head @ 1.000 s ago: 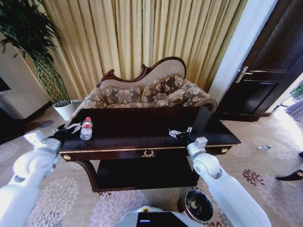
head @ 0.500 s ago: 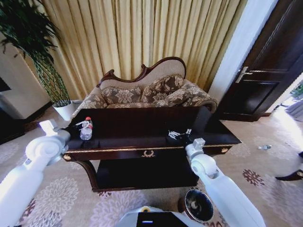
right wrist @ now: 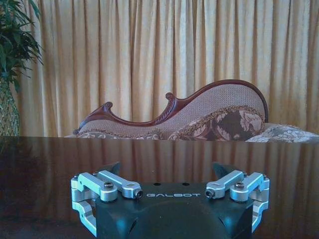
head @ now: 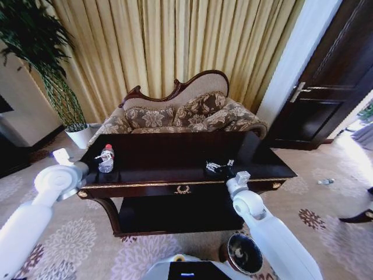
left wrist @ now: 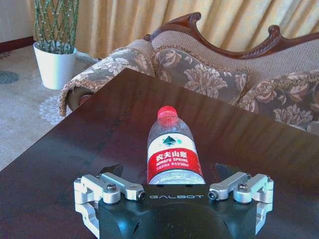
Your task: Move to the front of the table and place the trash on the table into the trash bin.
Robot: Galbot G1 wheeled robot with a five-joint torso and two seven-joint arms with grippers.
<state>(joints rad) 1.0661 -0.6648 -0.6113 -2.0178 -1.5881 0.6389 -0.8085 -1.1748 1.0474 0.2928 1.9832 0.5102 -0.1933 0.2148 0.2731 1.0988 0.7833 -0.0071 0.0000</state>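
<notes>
On the left end of the dark glossy table (head: 175, 153) stands the trash, a clear bottle (head: 106, 158) with a red cap and a red and white label. My left gripper (head: 100, 157) is at the bottle, open. In the left wrist view the bottle (left wrist: 172, 149) stands upright between the spread fingers of the left gripper (left wrist: 170, 172), with a gap on each side. My right gripper (head: 218, 166) hovers low over the table's front right part, open and holding nothing (right wrist: 168, 169). The trash bin (head: 245, 252), round and dark, sits on the carpet below my right arm.
A carved-back patterned sofa (head: 180, 114) stands right behind the table, before gold curtains. A white plant pot (head: 78, 135) is at the far left and a dark door (head: 326, 87) at the right. Another small bottle (head: 325, 181) lies on the carpet to the right.
My left arm has swung in from the table's left edge, so its open fingers now straddle the bottle. The right gripper has shifted slightly left. The bottle has not moved.
</notes>
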